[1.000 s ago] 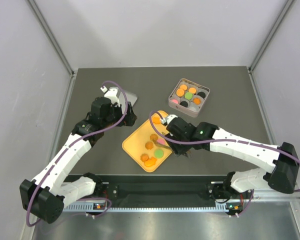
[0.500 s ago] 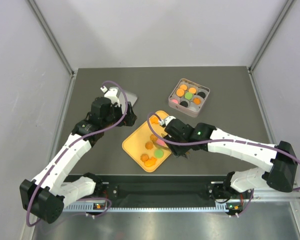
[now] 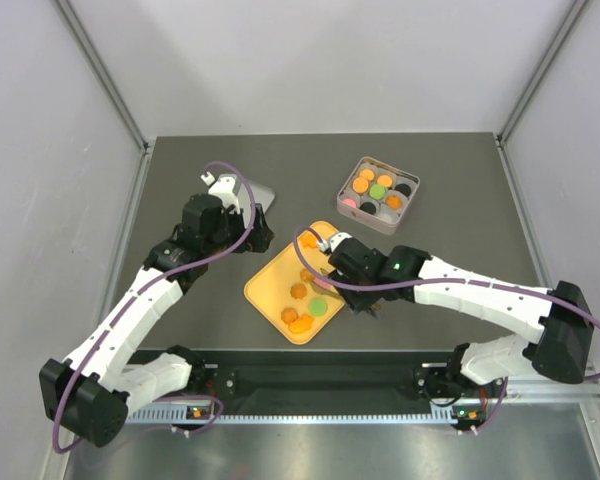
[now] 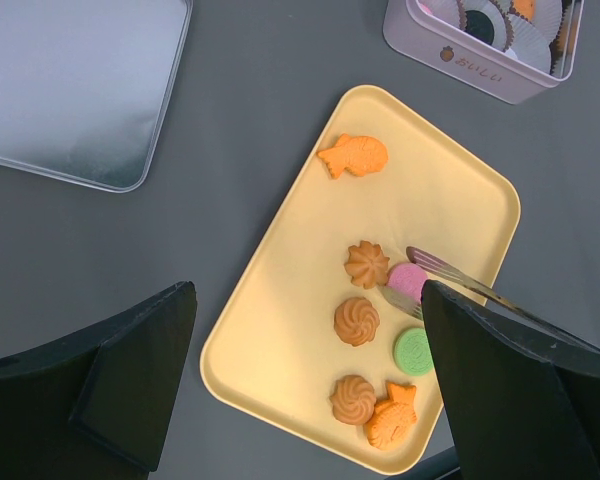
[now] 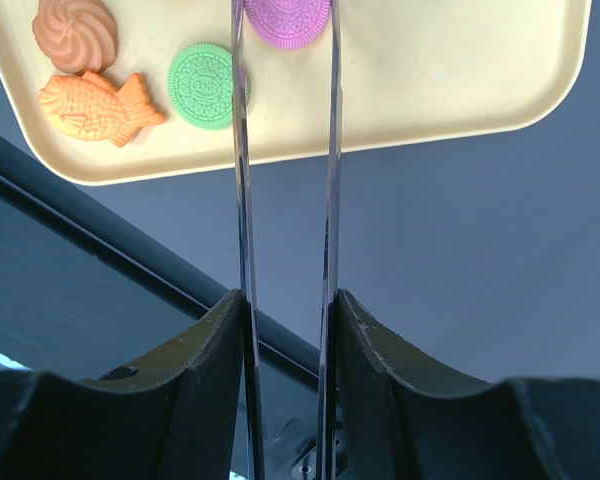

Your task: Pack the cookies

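You see the left gripper [image 4: 308, 292] above the table beside the yellow tray [image 4: 280, 300], its fingers [image 4: 130, 380] spread wide and holding nothing. The right gripper [image 5: 285, 300] has its fingers [image 5: 195, 370] pressed onto a pair of metal tongs [image 5: 242, 200]. The two blades flank the pink cookie [image 5: 286, 18] on the tray, one at each side. A green cookie [image 5: 208, 85] lies just beside it. Other cookies [image 4: 356, 321] lie loose on the tray. More sit in the pink tin [image 4: 470, 68], which stands apart from the tray on the dark surface [image 3: 460, 230].
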